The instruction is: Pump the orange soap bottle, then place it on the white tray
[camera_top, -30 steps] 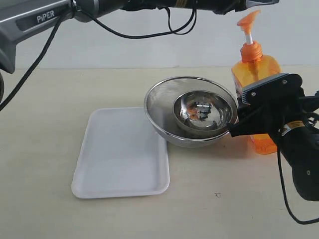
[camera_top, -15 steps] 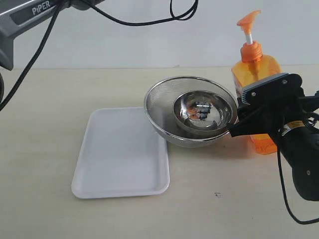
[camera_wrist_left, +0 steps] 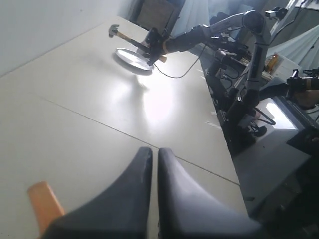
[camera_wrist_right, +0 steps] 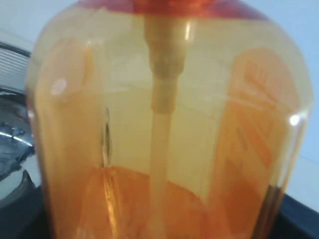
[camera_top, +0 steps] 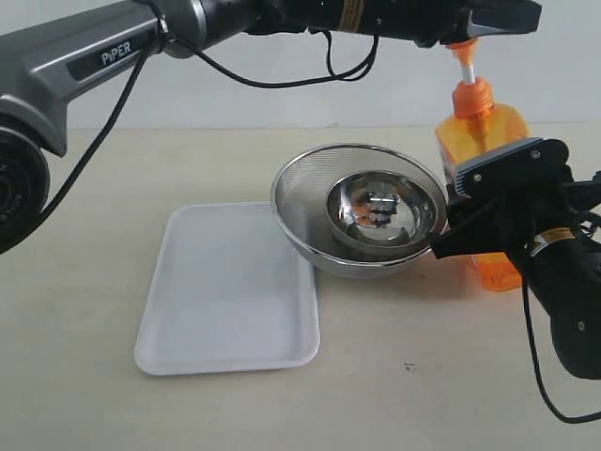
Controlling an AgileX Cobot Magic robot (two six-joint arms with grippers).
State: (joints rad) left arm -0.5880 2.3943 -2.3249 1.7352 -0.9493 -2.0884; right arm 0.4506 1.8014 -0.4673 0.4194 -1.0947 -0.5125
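While the right gripper point(camera_top: 477, 207) grasps the orange soap bottle point(camera_top: 484, 122) by its body, at table right just beside the steel bowls point(camera_top: 362, 211), the pumping step is in hand. The left gripper point(camera_top: 493, 19), clenched w/ nothing between, sits over the pump head point(camera_top: 467, 42). Next probably calls for a straight downward press, then a carry past the bowls to the white tray point(camera_top: 225, 291). Writing: "PiPER" point(camera_top: 127, 49) on left arm; bottle label unreadable.
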